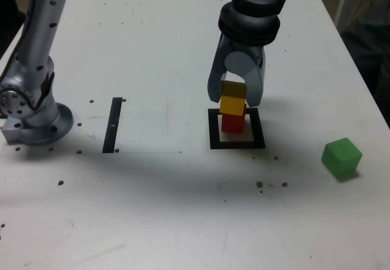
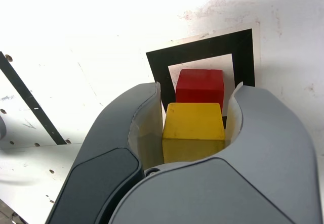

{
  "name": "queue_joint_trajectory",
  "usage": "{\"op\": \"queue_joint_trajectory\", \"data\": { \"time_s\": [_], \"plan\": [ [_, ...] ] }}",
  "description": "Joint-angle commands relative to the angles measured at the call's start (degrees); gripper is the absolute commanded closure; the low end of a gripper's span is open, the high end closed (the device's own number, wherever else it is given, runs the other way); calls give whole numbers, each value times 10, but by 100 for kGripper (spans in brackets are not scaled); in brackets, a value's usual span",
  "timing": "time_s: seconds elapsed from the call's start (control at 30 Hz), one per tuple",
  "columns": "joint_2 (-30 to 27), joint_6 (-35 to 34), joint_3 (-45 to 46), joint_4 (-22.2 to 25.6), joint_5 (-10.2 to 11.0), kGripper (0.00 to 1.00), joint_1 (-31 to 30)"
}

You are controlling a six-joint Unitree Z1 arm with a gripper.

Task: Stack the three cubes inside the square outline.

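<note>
My gripper (image 1: pixel 234 99) is shut on the yellow cube (image 1: pixel 232 105), a grey finger on either side of it. The yellow cube sits directly over the red cube (image 1: pixel 232 124), which stands inside the black square outline (image 1: pixel 236 143). I cannot tell whether the two touch. The wrist view shows the yellow cube (image 2: pixel 194 121) clamped between my gripper's (image 2: pixel 195 128) jaws, with the red cube (image 2: pixel 200 85) beyond it on the white centre of the square outline (image 2: pixel 202 49). The green cube (image 1: pixel 342 157) lies alone on the table at the exterior view's right.
A narrow black strip (image 1: pixel 113 125) lies on the white table toward the exterior view's left, also in the wrist view (image 2: pixel 25 100). The arm's base (image 1: pixel 33 114) stands at the far left. Small dark specks dot the tabletop.
</note>
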Motion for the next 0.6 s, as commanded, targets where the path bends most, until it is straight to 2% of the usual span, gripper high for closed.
{"op": "queue_joint_trajectory", "data": {
  "time_s": [0.0,0.3,0.57],
  "plan": [
    [5,2,1,0,3,67,1],
    [12,3,5,-3,-4,59,2],
    [17,8,7,-3,-9,45,3]
  ]
}}
